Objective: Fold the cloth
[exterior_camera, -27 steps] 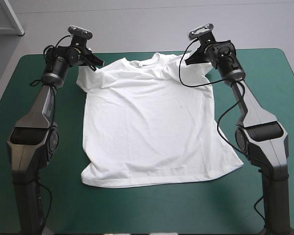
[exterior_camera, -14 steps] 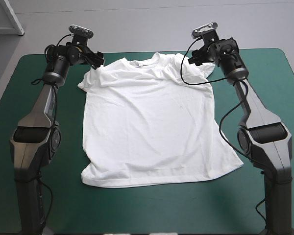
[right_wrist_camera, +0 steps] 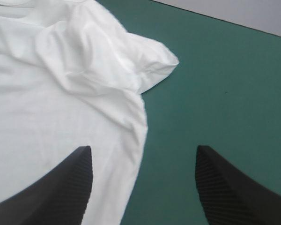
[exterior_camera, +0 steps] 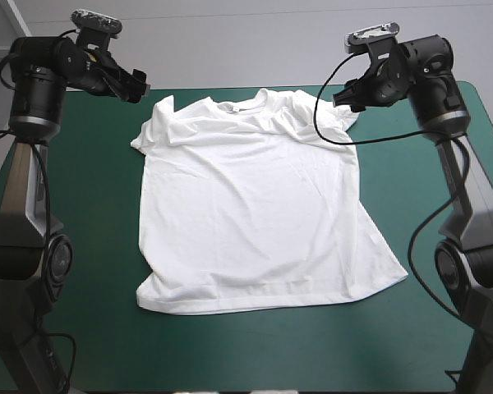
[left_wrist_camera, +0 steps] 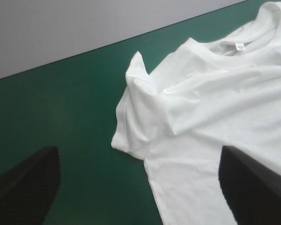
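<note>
A white T-shirt (exterior_camera: pixel 255 205) lay flat on the teal-green cover (exterior_camera: pixel 90 246), its neck label (left_wrist_camera: pixel 239 46) unreadable. The left gripper (left_wrist_camera: pixel 138 152) and right gripper (right_wrist_camera: pixel 144 149) hung above its sleeves, jaws spread, grasping nothing.

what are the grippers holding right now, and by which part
Nothing is held: the left gripper and right gripper are both open, clear of the T-shirt, which lies spread flat.

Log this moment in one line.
T-shirt: spread on table | left gripper: open, empty | right gripper: open, empty | fold: not begun
</note>
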### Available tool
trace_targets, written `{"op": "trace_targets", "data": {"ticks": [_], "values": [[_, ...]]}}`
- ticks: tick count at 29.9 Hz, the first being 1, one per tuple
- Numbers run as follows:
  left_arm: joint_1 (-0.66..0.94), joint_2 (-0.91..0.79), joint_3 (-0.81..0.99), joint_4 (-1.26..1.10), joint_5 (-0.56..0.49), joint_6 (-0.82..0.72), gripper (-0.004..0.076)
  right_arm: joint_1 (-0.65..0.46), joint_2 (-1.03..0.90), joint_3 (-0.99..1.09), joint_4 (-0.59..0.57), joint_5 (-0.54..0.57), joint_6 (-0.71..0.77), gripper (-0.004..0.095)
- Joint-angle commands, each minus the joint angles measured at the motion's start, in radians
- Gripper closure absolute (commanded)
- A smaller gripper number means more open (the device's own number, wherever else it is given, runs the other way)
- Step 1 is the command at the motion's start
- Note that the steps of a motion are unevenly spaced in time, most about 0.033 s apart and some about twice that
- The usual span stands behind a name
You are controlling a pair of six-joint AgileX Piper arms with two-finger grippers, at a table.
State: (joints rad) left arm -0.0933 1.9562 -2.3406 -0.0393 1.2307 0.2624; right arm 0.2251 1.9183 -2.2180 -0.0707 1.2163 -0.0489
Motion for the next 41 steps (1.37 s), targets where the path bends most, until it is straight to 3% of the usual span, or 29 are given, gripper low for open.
{"op": "trace_targets", "data": {"ticks": [1,5,11,20,24,31,35,41], "values": [[-0.001,-0.123,0.034,-0.024,0.058,-0.066,0.0055,-0.002,-0.161,0.087,0.081,-0.034,0.0,0.033],[-0.001,-0.233,0.212,-0.077,0.058,-0.074,0.0055,0.0,-0.316,0.343,0.119,-0.036,-0.034,0.033],[-0.001,-0.434,0.622,-0.074,0.056,-0.074,0.0055,0.0,-0.516,0.709,0.082,-0.036,-0.045,0.0332],[-0.001,-0.634,1.136,-0.133,0.047,-0.074,0.0055,0.0,-0.682,0.967,0.161,-0.036,-0.041,0.0332],[-0.023,-0.685,1.322,-0.157,-0.023,-0.071,0.0055,0.0,-0.694,1.033,0.18,-0.038,-0.071,0.0332],[-0.16,-0.693,1.482,-0.196,-0.192,-0.079,0.0055,0.0,-0.694,1.085,0.182,-0.076,-0.07,0.0332],[-0.253,-0.678,1.528,-0.137,-0.291,-0.165,0.006,0.0,-0.694,1.085,0.182,-0.076,-0.07,0.0332],[-0.311,-0.602,1.564,-0.107,-0.32,-0.207,0.0134,0.0,-0.694,1.085,0.182,-0.058,-0.07,0.0332]]}}
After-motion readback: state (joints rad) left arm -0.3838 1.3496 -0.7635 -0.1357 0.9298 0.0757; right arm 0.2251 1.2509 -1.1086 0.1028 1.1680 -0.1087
